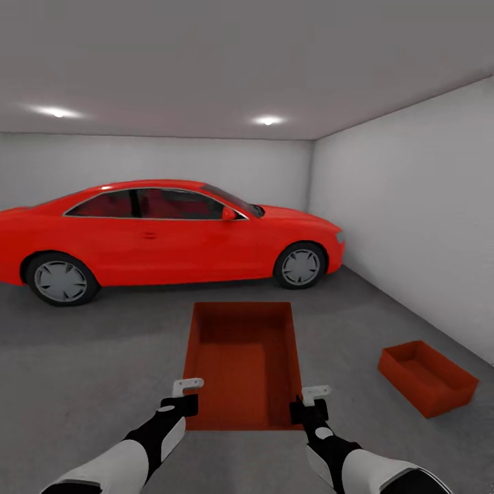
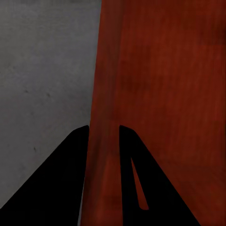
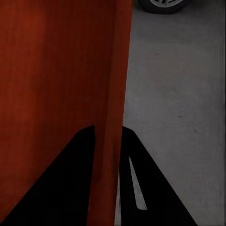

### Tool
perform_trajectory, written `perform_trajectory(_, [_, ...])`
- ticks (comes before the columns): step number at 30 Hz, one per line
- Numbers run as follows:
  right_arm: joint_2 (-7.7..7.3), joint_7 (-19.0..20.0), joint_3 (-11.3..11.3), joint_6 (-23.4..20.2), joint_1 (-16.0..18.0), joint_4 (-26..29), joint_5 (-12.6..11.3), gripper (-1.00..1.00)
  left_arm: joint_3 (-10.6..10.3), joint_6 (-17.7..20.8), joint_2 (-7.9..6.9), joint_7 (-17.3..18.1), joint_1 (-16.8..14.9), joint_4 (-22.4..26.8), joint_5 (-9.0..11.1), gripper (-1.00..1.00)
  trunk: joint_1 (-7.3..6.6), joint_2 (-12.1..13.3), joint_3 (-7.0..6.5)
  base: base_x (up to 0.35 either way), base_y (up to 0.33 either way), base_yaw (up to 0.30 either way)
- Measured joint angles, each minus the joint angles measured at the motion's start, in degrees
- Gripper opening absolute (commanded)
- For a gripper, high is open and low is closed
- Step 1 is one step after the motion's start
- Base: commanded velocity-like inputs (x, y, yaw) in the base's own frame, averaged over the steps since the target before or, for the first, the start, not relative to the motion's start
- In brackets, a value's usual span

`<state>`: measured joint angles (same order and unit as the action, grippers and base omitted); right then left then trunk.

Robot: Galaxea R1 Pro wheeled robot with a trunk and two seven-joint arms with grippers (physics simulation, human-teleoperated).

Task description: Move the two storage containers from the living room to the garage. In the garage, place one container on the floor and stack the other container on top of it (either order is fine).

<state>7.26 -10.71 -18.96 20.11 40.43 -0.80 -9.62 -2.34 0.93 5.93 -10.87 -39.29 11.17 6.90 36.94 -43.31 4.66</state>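
Note:
I hold one orange-red storage container [image 1: 243, 363] in front of me, lengthwise, above the dark grey floor [image 1: 89, 370] of the garage. My left gripper [image 1: 186, 394] is shut on its left wall near the close corner, and my right gripper [image 1: 312, 401] is shut on its right wall. The left wrist view has that wall [image 2: 101, 141] between the two dark fingers [image 2: 61, 179]. In the right wrist view the container's wall [image 3: 110, 117] runs between the fingers [image 3: 66, 179] the same way. The second storage container [image 1: 427, 377] sits on the floor to the right, by the wall.
A red car [image 1: 165, 233] stands side-on across the back of the room, its front wheel [image 3: 162, 4] just ahead of the held bin. A white-grey wall [image 1: 418, 226] closes the right side. Bare concrete lies to the left.

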Motion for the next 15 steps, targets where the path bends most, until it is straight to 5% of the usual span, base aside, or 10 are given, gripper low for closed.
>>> perform_trajectory(15, [0.0, 0.0, 0.0, 0.0, 0.0, 0.0, 0.0, -1.0, 0.0, 0.0, 0.0, 0.0, 0.0, 0.0, 0.0, -1.0, 0.0, 0.0, 0.0, 0.322, 0.0, -0.252])
